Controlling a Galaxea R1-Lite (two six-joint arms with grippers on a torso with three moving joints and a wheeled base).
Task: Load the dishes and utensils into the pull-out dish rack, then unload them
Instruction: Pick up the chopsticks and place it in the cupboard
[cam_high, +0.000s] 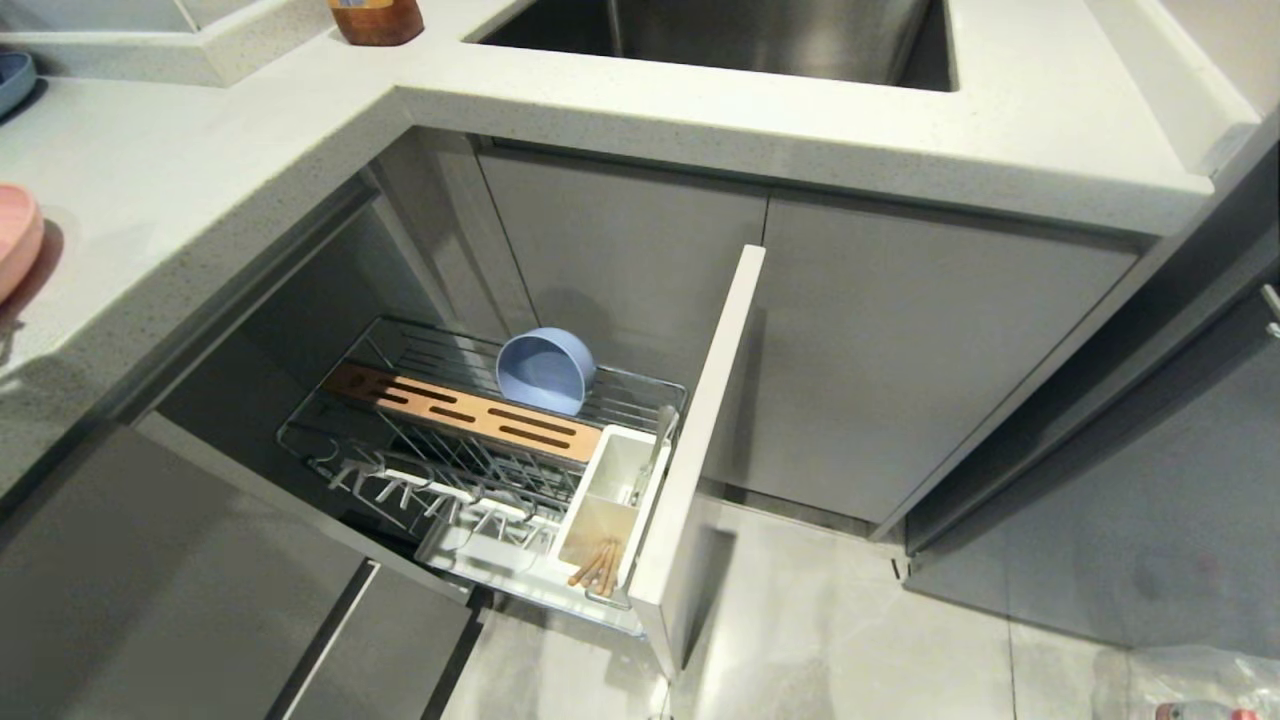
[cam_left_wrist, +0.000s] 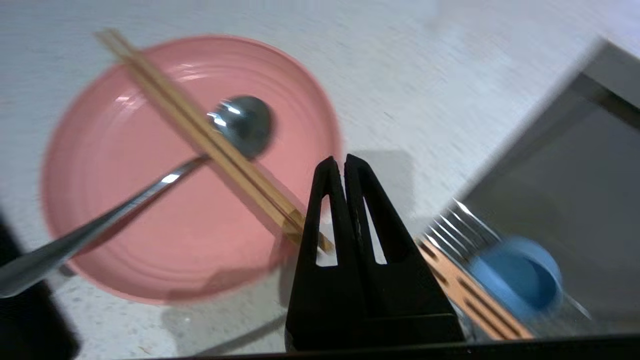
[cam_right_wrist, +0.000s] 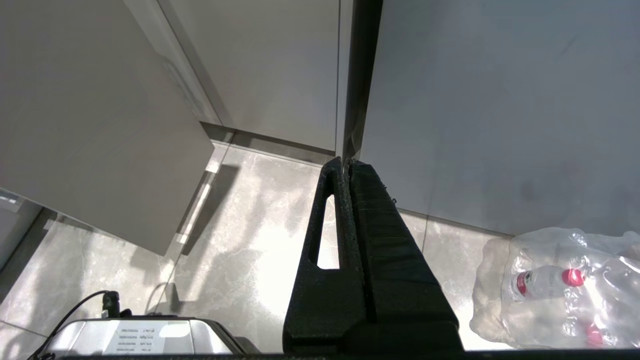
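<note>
On desk, left of rack: chopsticks lie across pink plate, spoon bowl under them.
Axis: sticks run diagonal, near tips just beside my left end effector.
Left end effector: shut, empty.
Right end effector: shut, parked over floor.
Rack: blue bowl in it.
Room: open desk around plate.
</note>
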